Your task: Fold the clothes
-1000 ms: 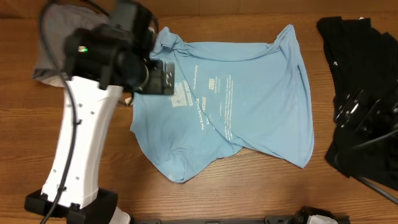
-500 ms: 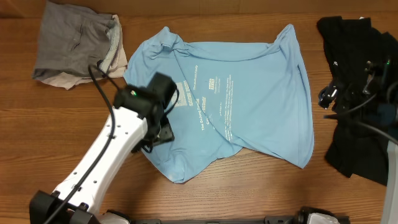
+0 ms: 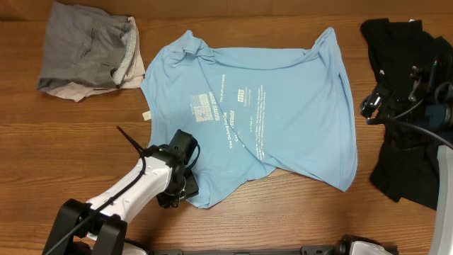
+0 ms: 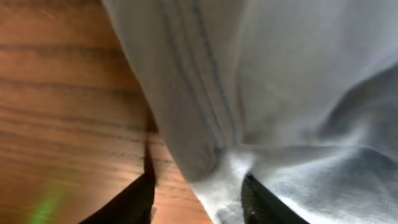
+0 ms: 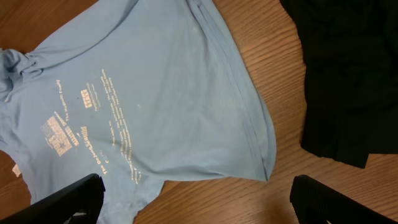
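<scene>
T-shirt [image 4: 261,93] hem lies between fingers [image 4: 134,200] of left end effector [image 4: 198,202].

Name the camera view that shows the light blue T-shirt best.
Overhead: almost the whole light blue T-shirt lies spread in frame, lettering up. The right wrist view shows most of it at an angle, with one side cut off. The left wrist view shows only a blurred hemmed edge, close up at the left pincer.

The left pincer [image 4: 196,204] sits low, jaws parted, while the right pincer [image 5: 196,193] hovers high, jaws wide.
</scene>
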